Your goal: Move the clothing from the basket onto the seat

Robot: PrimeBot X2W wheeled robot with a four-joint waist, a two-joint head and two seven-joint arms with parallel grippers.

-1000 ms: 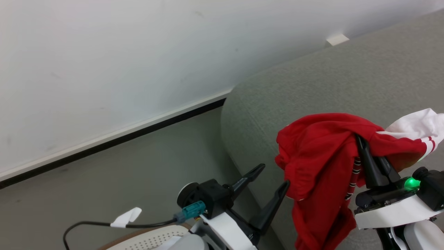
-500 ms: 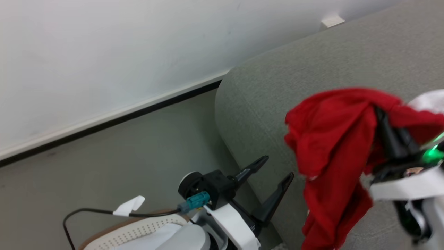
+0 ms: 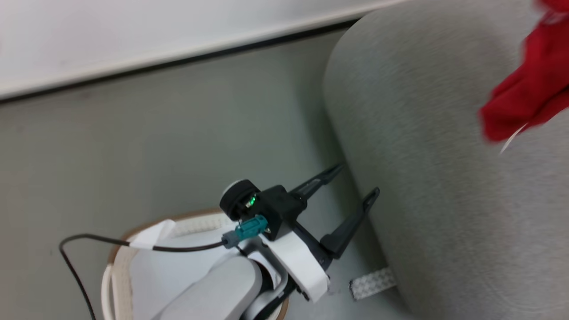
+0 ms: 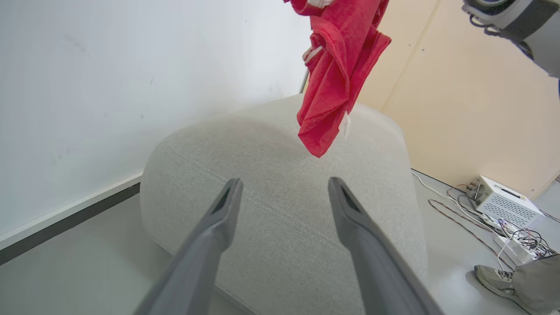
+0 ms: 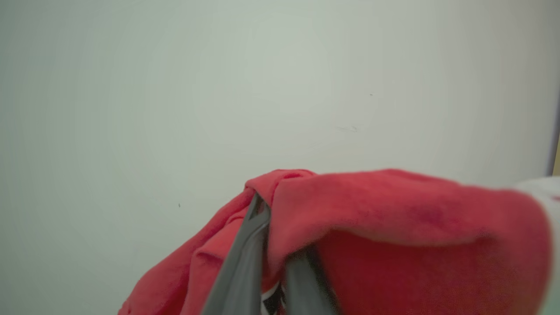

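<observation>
Now, the carry step: the right hand (image 5: pixel 274 238) pinched the clothing (image 4: pixel 337 83), dangling above the seat (image 4: pixel 280 227), clear of the basket (image 3: pixel 195 225). The left hand (image 3: pixel 358 179) hung spread, empty. Next, I reckoned, lower and release.

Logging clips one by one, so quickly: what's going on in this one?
The right gripper is shut on the red clothing, which hangs in the air over the grey seat, apparently not yet resting on it. The left gripper is open and empty beside the seat, near the basket, which holds a pale cloth.
</observation>
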